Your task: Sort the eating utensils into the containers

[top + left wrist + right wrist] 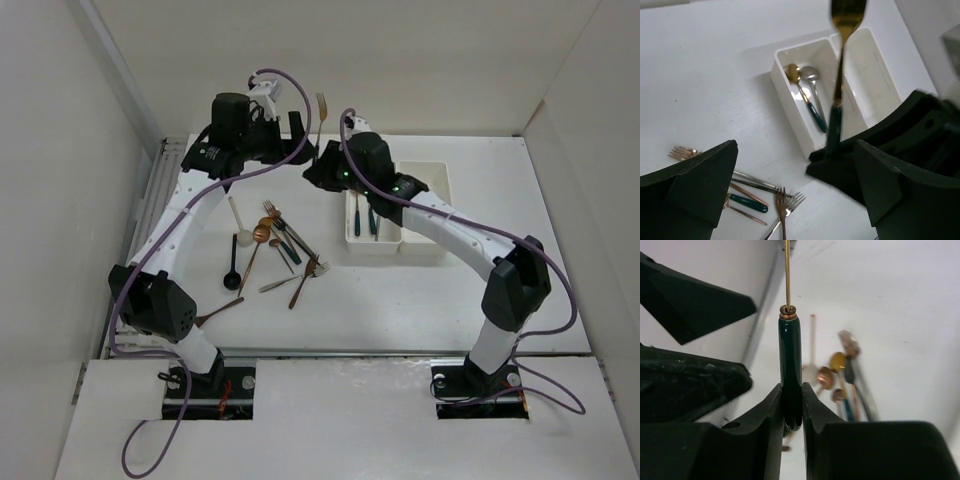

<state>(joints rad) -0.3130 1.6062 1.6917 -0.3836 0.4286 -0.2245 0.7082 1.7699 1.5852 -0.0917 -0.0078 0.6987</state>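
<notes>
My right gripper (pixel 791 405) is shut on the dark green handle of a gold utensil (pixel 790 355) and holds it upright, its head (pixel 321 103) pointing up. The left wrist view shows the same utensil (pixel 839 75) rising from the right gripper (pixel 840 160). Right beside it my left gripper (pixel 797 165) stands wide open with nothing between its fingers (pixel 705 175). The two joined white containers (pixel 352 232) lie under the right arm. The left bin (pixel 785 95) holds two gold spoons (pixel 794 74) and a silver spoon (pixel 810 75). The right bin (pixel 880 75) shows nothing inside.
Several forks and spoons (pixel 282 245) lie in a loose pile left of the bins. A black spoon (pixel 232 272) and a brown one (pixel 220 312) lie nearer the left arm. White walls enclose the table on three sides.
</notes>
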